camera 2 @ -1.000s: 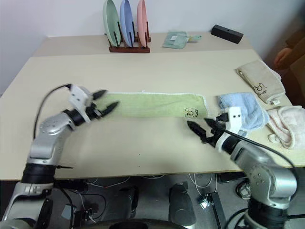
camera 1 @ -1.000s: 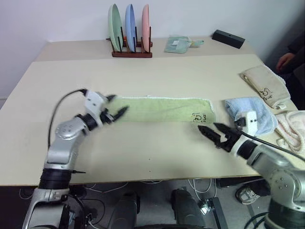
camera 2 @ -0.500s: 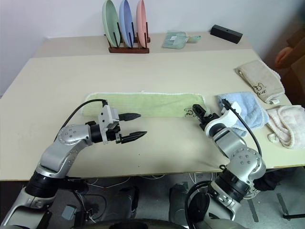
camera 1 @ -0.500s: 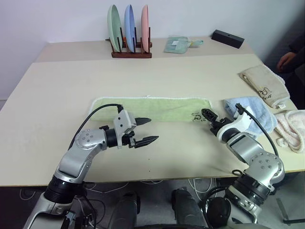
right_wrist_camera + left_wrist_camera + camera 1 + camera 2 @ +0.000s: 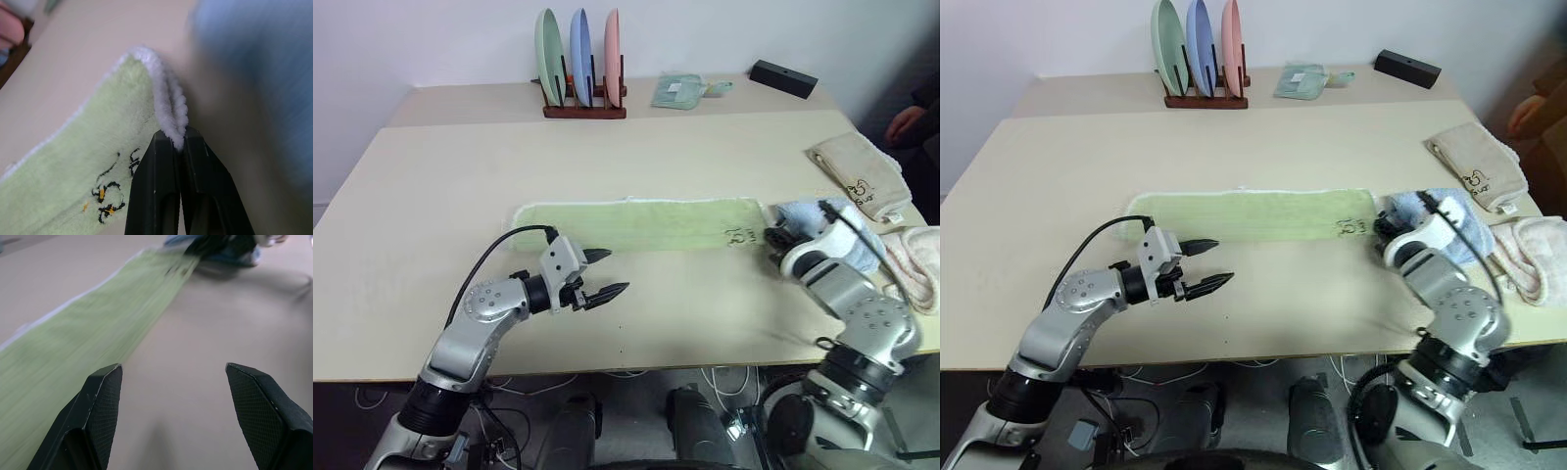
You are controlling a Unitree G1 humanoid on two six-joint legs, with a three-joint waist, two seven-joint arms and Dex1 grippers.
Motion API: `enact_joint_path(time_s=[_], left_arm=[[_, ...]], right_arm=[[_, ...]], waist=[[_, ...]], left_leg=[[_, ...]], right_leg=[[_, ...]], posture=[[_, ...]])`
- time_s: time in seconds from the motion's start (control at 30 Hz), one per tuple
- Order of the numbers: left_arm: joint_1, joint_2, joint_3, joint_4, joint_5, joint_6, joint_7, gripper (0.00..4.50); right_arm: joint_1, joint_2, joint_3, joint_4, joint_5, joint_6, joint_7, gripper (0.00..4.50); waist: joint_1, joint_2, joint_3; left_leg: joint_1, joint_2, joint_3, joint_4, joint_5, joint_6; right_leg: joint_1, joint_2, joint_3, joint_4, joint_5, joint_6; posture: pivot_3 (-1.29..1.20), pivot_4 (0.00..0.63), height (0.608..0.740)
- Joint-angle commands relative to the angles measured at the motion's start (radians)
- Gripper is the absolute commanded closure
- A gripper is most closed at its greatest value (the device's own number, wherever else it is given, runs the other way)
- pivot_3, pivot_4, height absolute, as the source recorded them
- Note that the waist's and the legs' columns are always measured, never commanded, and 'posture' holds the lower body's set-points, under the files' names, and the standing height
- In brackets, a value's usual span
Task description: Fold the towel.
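R gripper pinches the white-stitched end of the light green towel, fingers pressed together on its edge beside the embroidered mark. The towel lies flat in a long strip, stretching away from R gripper toward L gripper, whose fingers are spread, apparently just above the table near the towel's front edge. Light blue towel sits right behind R gripper.

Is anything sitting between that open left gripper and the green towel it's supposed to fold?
Nothing visible does. The left gripper hangs open over bare table just in front of the green towel, with no object between them. The right gripper is already shut on the towel's white-edged end beside the blue towel.
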Motion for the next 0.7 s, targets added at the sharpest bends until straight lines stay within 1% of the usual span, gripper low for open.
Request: enact_joint_path(time_s=[0.03,0.1,0.17,0.2,0.3,0.33,0.4,0.57,0.7], left_arm=[[-0.012,0.001,0.022,-0.004,0.012,-0.028,0.005,1.05],[-0.024,-0.006,0.024,0.014,0.015,-0.032,0.006,1.05],[-0.039,-0.016,0.017,0.032,0.023,-0.039,0.007,1.05],[-0.047,-0.022,0.013,0.04,0.027,-0.044,0.007,1.05],[-0.064,-0.038,0.007,0.056,0.035,-0.05,0.008,1.05],[-0.067,-0.042,0.007,0.059,0.037,-0.051,0.008,1.05],[-0.07,-0.05,0.007,0.063,0.043,-0.053,0.011,1.05],[-0.059,-0.059,0.017,0.054,0.051,-0.051,0.03,1.05],[-0.039,-0.055,0.02,0.032,0.05,-0.046,0.04,1.05]], right_arm=[[0.012,-0.119,0.042,-0.111,0.037,0.018,0.083,4.46],[0.027,-0.218,0.13,-0.153,0.016,0.014,0.159,4.46],[0.02,-0.299,0.256,-0.194,-0.01,-0.008,0.241,4.46],[0.007,-0.336,0.346,-0.22,-0.029,-0.02,0.283,4.46],[-0.032,-0.406,0.587,-0.271,-0.09,-0.057,0.39,4.46],[-0.04,-0.417,0.631,-0.272,-0.11,-0.071,0.412,4.46],[-0.067,-0.35,0.735,-0.208,-0.173,-0.106,0.391,4.46],[-0.08,-0.252,0.9,-0.093,-0.302,-0.195,0.409,4.46],[-0.088,-0.204,0.924,-0.03,-0.365,-0.234,0.419,4.46]], waist=[[-0.002,0.0,0.0],[-0.004,0.0,0.0],[-0.007,0.001,0.0],[-0.007,0.0,0.0],[-0.005,0.0,0.0],[-0.003,0.0,0.0],[-0.001,-0.001,0.0],[0.005,-0.002,0.0],[0.002,-0.002,0.0]], left_leg=[[0.0,0.0,0.0,0.0,0.0,0.0],[0.0,0.0,0.0,0.0,0.0,0.0],[0.0,0.0,0.001,0.0,0.0,0.0],[0.001,0.0,0.001,0.0,0.0,0.0],[0.001,0.001,0.001,0.0,0.0,0.0],[0.0,0.001,0.001,0.0,0.0,0.0],[0.0,0.001,0.001,0.0,0.0,0.001],[-0.001,0.001,0.001,0.0,0.0,0.001],[-0.001,0.001,0.001,0.0,0.0,0.001]], right_leg=[[0.0,0.0,0.0,0.0,0.0,0.0],[0.0,0.0,0.0,0.0,0.0,0.0],[0.0,0.0,0.0,0.0,0.0,0.0],[0.0,0.0,0.0,-0.001,0.0,0.0],[0.0,0.001,0.0,-0.001,0.0,0.0],[0.0,0.001,0.0,-0.001,0.0,0.0],[0.0,0.001,0.0,-0.002,0.0,0.0],[-0.001,0.0,0.0,-0.003,0.0,0.0],[-0.001,0.0,0.0,-0.002,0.0,0.0]], posture=[[0.0,0.15,0.74],[0.0,0.15,0.74],[0.0,0.15,0.74],[0.0,0.15,0.74],[0.0,0.15,0.74],[0.0,0.15,0.74],[0.0,0.15,0.74],[0.0,0.15,0.74],[0.0,0.15,0.74]])
